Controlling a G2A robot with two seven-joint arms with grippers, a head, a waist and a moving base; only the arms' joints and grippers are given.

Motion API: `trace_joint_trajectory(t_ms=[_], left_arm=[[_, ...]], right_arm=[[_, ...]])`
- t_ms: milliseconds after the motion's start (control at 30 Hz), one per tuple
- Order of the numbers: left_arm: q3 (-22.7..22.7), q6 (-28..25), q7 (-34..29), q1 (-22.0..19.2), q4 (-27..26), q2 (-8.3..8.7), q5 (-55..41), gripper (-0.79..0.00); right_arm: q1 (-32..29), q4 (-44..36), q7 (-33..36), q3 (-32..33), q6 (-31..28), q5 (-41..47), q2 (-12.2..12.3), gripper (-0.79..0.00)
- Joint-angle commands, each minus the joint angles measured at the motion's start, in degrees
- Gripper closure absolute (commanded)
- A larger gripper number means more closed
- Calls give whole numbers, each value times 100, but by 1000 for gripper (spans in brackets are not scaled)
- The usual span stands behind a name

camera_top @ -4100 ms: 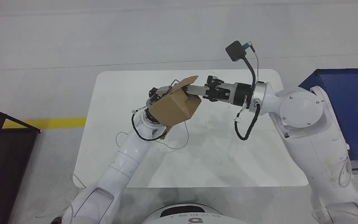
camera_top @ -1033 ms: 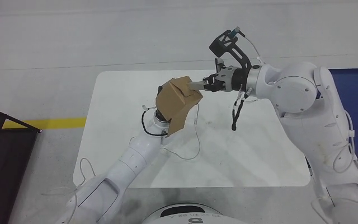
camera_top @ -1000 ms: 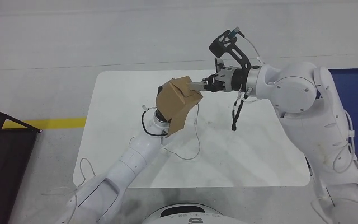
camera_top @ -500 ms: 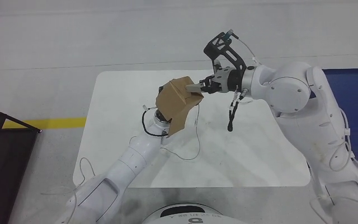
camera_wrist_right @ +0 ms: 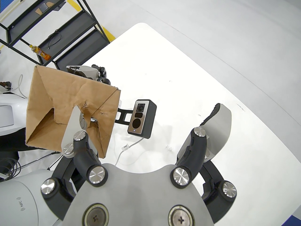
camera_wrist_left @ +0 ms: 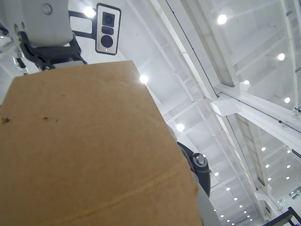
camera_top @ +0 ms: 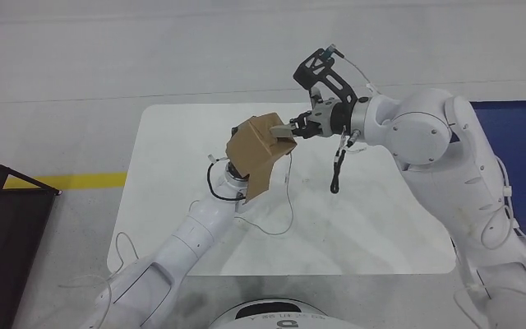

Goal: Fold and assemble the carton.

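Note:
A brown carton (camera_top: pixel 256 148) is held up over the far middle of the white table (camera_top: pixel 370 222) on the end of my left arm. Its side panel looms close in the left wrist view (camera_wrist_left: pixel 82 142), with one of the left gripper's fingers (camera_wrist_left: pixel 200 165) beside its edge. My right gripper (camera_top: pixel 283 132) comes in from the right and stands open. One finger (camera_wrist_right: pixel 73 123) lies against the carton's creased end flaps (camera_wrist_right: pixel 58 95); the other finger (camera_wrist_right: pixel 218 118) is well apart over bare table. The end flaps are partly folded inward and leave a dark gap.
Loose cables (camera_top: pixel 279 214) hang from the arms over the table's middle. A black shelf rack (camera_wrist_right: pixel 47 24) stands off the table's left side, and a blue object (camera_top: pixel 501 123) is at the far right. The table (camera_wrist_right: pixel 176 71) is bare toward the near and right edges.
My right gripper has shifted left, and its finger now rests further onto the carton's flaps. Over the last four seconds the left arm has turned the carton and lowered it a little.

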Motion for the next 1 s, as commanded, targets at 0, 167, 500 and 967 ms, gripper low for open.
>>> trace_joint_trajectory(t_ms=[0, 167, 500, 967], left_arm=[[13, 0, 0, -4, -8, 1, -7, 0], [40, 0, 0, -10, -11, 6, -22, 0], [59, 0, 0, 28, -42, 3, -28, 0], [51, 0, 0, 87, -168, 2, -6, 0]], right_arm=[[7, -7, 2, -30, -10, -16, -4, -785], [40, -8, -4, -126, -13, -84, -19, -785], [55, -11, -13, -135, -1, -164, -22, -785], [-297, -305, -177, 860, 160, 118, 120, -785]])
